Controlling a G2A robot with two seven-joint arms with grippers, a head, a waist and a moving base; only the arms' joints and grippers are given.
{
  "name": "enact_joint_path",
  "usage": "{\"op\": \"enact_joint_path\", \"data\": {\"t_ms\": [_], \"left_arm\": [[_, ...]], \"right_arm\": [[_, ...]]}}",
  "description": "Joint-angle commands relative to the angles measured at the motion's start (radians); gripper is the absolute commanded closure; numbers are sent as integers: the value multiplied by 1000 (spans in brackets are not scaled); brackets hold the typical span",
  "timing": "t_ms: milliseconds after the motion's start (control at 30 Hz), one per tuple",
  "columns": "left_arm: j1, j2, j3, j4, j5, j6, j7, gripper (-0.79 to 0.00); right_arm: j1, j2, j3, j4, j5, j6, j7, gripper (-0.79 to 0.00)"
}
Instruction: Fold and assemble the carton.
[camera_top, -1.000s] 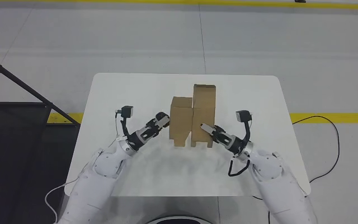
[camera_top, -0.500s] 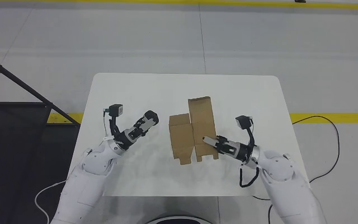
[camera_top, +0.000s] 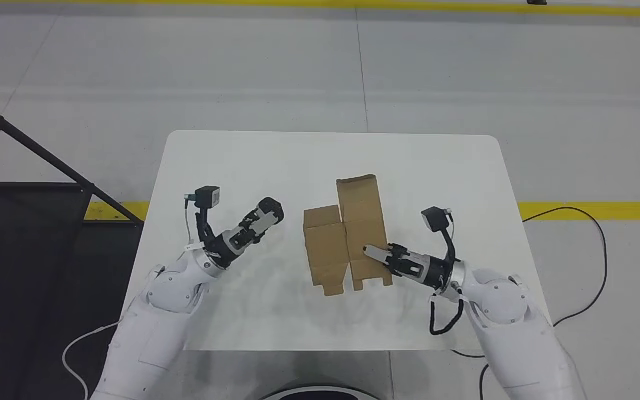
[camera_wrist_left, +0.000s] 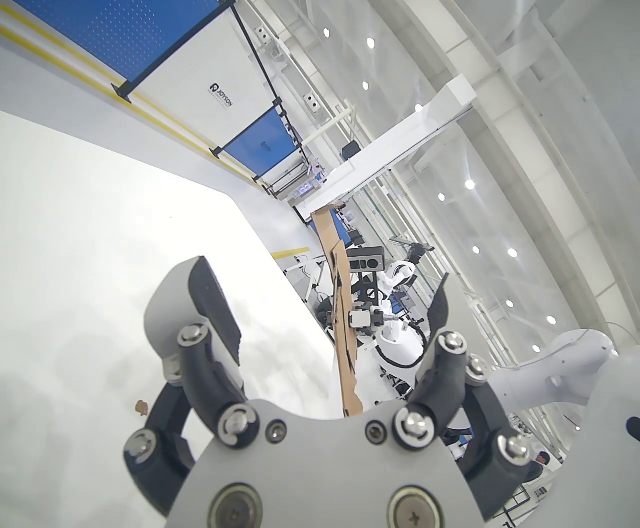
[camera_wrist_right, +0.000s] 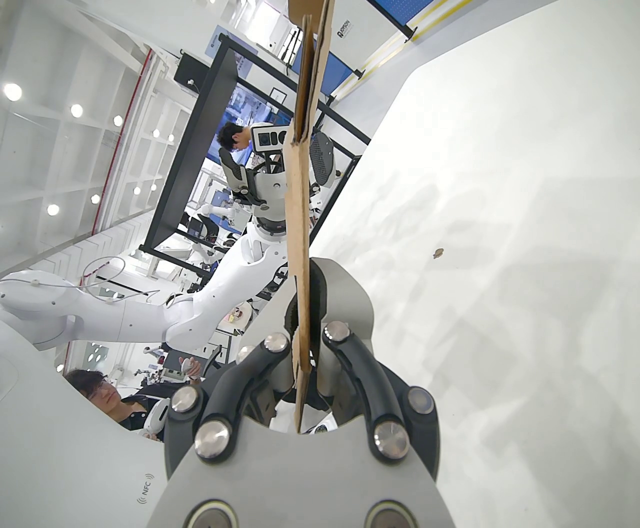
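**Right gripper** (camera_top: 372, 252) (camera_wrist_right: 302, 287): the fingers are closed tight onto the near right edge of the carton (camera_top: 340, 235). In the right wrist view the cardboard sheet (camera_wrist_right: 297, 210) runs edge-on between the two dark pads, pinched on both faces.

**Left gripper** (camera_top: 270, 210) (camera_wrist_left: 325, 295): the fingers are spread wide and hold nothing. It sits just left of the carton with a clear gap and no contact. The pads (camera_wrist_left: 217, 300) are black and ribbed, set on grey metal links with bright screw heads.

**Carton:** brown corrugated cardboard, flattened, over the middle of the desk (camera_top: 250, 160) with its broad face turned upward. It shows two joined rectangular panels, the right one reaching further toward the far side, and short flaps along the near edge. In the left wrist view it appears as a thin edge (camera_wrist_left: 345, 320). Whether it rests on the desk cannot be told.

**Desk:** white, smooth, matte, with rounded corners. A small brown scrap (camera_wrist_right: 438, 253) lies on the surface.
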Motion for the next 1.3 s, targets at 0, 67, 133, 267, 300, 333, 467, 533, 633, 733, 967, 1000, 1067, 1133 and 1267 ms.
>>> {"op": "enact_joint_path", "data": {"t_ms": [0,67,133,267,300,333,467,533,633,733,967,1000,1067,1133,1267], "left_arm": [[0,0,0,0,0,0,0,-785],[0,0,0,0,0,0,0,-785],[0,0,0,0,0,0,0,-785],[0,0,0,0,0,0,0,-785],[0,0,0,0,0,0,0,-785],[0,0,0,0,0,0,0,-785],[2,0,1,-2,-2,1,2,-785],[4,1,7,-2,-9,-12,-7,-785],[-8,2,12,20,7,-65,-17,-785],[-32,2,26,50,-12,-135,-34,-785],[-106,3,67,90,-67,-218,-91,-785],[-111,4,68,84,-78,-218,-102,-785],[-119,5,70,62,-108,-218,-126,-785],[-120,6,65,47,-138,-218,-154,-785],[-118,9,42,34,-159,-218,-180,-785]], "right_arm": [[0,0,0,0,0,0,0,0],[0,0,0,0,0,0,0,0],[0,0,0,0,0,0,0,0],[0,0,0,0,0,0,0,0],[0,0,0,0,0,0,0,0],[0,0,0,0,0,0,0,0],[0,0,0,0,0,0,0,0],[0,0,0,0,0,0,0,0],[-12,0,-8,-26,-14,7,-38,0],[-22,0,-5,-43,-10,-16,-67,0],[-40,5,1,-63,8,-100,-93,0],[-41,6,0,-63,13,-106,-90,0],[-44,7,-4,-61,31,-112,-87,0],[-45,9,-8,-58,58,-119,-77,0],[-42,14,-5,-66,81,-111,-49,0]]}}
